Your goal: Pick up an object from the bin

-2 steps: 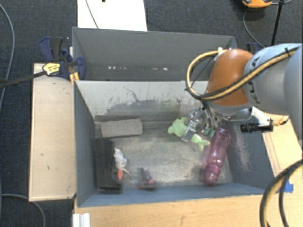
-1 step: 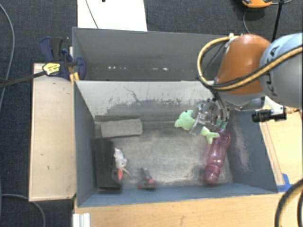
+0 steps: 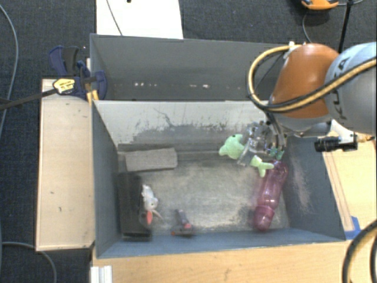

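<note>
Gripper point(image 3: 261, 145) is at the far right of the bin point(image 3: 106, 175), right up against a green plush toy point(image 3: 234, 147). Honestly can't tell how open it is or whether it's got anything. A pink-purple bottle point(image 3: 268, 196) lies just in front of it. Over on the left there's a grey block point(image 3: 148, 159), a black block point(image 3: 131, 211), a small white figure point(image 3: 148, 200) and a little dark bit point(image 3: 183, 221).

A grey block point(image 3: 148, 159) is lying at the back left. A black slab point(image 3: 131, 208) is resting along the bin point(image 3: 106, 175)'s left wall, with a small white-and-red toy point(image 3: 149, 204) sitting just beside it. A pink bottle point(image 3: 268, 196) is lying on the right.
</note>
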`<state>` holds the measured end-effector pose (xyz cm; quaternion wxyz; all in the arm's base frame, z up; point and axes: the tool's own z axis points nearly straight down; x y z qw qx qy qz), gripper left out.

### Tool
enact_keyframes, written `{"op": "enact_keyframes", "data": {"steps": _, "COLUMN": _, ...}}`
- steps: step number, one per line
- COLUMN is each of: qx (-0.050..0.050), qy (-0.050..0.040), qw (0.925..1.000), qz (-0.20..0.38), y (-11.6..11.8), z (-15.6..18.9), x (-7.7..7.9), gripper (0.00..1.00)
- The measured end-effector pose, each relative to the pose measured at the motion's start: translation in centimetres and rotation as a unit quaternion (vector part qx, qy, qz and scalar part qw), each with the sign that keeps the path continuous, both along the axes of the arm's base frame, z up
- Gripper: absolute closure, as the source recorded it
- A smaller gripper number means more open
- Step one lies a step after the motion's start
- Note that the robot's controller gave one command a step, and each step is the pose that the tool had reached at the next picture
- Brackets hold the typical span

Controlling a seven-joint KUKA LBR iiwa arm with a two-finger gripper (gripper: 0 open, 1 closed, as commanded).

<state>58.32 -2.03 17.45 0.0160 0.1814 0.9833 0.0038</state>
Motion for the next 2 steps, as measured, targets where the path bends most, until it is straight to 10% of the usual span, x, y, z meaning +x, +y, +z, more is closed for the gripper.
{"op": "enact_keyframes", "data": {"steps": 1, "qx": 0.001, "qy": 0.0183, "qw": 0.9998, "qz": 0.002, "y": -1.5, "z": -0.2, "x": -1.8, "gripper": 1.0}}
{"op": "enact_keyframes", "data": {"steps": 2, "qx": 0.0, "qy": 0.0071, "qw": 0.9999, "qz": 0.01, "y": -3.2, "z": 6.5, "x": -2.2, "gripper": 1.0}}
